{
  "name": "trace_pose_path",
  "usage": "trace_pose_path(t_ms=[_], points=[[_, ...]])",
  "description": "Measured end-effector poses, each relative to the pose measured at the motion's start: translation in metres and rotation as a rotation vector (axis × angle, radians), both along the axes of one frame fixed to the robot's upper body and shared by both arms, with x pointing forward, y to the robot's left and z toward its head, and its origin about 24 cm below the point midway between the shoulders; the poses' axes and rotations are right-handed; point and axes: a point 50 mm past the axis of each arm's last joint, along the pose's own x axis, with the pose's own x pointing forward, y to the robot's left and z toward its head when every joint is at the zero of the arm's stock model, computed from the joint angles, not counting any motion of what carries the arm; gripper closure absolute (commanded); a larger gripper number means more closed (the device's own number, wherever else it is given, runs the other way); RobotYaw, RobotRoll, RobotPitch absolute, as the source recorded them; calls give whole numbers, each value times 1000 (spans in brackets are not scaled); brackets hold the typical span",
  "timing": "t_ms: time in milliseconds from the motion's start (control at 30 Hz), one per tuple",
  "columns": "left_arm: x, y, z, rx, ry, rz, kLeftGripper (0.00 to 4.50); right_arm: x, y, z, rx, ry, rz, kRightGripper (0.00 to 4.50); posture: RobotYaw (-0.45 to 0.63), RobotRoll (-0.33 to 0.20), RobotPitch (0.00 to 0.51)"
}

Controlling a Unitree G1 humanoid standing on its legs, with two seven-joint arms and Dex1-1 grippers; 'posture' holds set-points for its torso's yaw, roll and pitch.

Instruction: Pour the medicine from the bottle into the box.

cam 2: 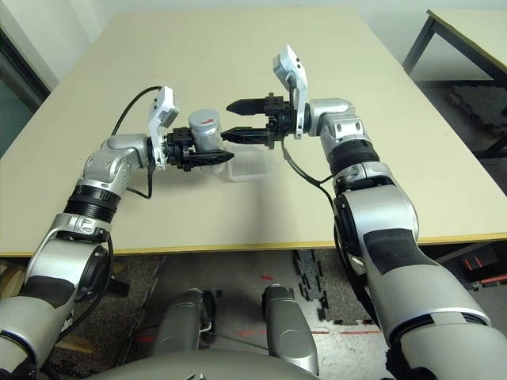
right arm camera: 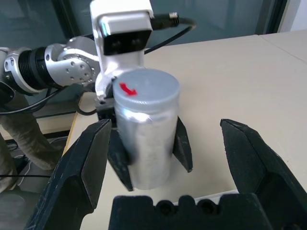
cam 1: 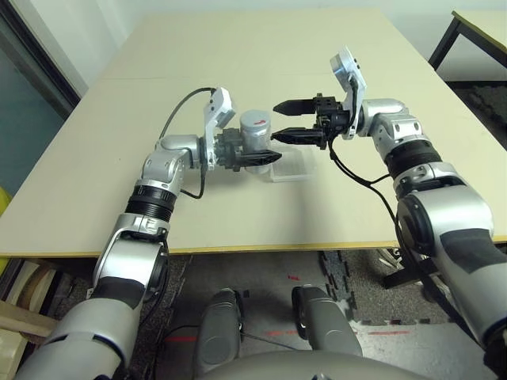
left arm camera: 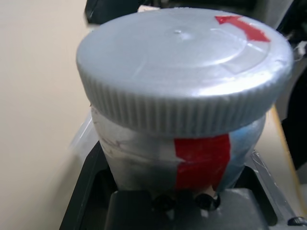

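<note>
left gripper has the bottle pinched between its two fingers; the bottle is upright, its grey cap on, the red arrow mark on the cap's top facing up. right gripper is spread wide with nothing between its fingers, its tips pointing toward the bottle from the robot's right. clear box sits on the table, just beside the bottle on the robot's right and nearer the right arm's side. i cannot see any medicine from here; i take it to be inside the bottle. step in hand, as i judge it: opening. the cap has to come off before anything can pour. next move: i bring the right gripper across to the cap, level with its ribbed edge, close on it and turn or lift while the left keeps its pinch. risks noted: the bottle may spin in the left fingers if the cap is tight, and too low a grip on the right would meet the left fingers. after that i would set the cap down clear of the box, then tilt the bottle mouth over the box slowly, since a small load could skip past the rim.
</note>
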Motion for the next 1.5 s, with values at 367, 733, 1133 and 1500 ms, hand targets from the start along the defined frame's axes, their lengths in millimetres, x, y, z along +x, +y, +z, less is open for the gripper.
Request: trace_pose_path(t_ms=[367, 733, 1133, 1500], points=[[5, -7, -2, 4, -38, 19, 1768, -3, 20, 10, 22, -52, 42, 0, -168, 0, 69], [5, -12, -3, -4, -44, 14, 1768, -3, 30, 6, 26, -41, 27, 0, -165, 0, 70], [5, -15, -3, -10, -45, 7, 1768, -1, 35, 1, 14, -41, -18, 0, -160, 0, 73], [4, -16, -2, -9, -46, 2, 1768, 1, 39, -2, 17, -32, -36, 0, -159, 0, 74]])
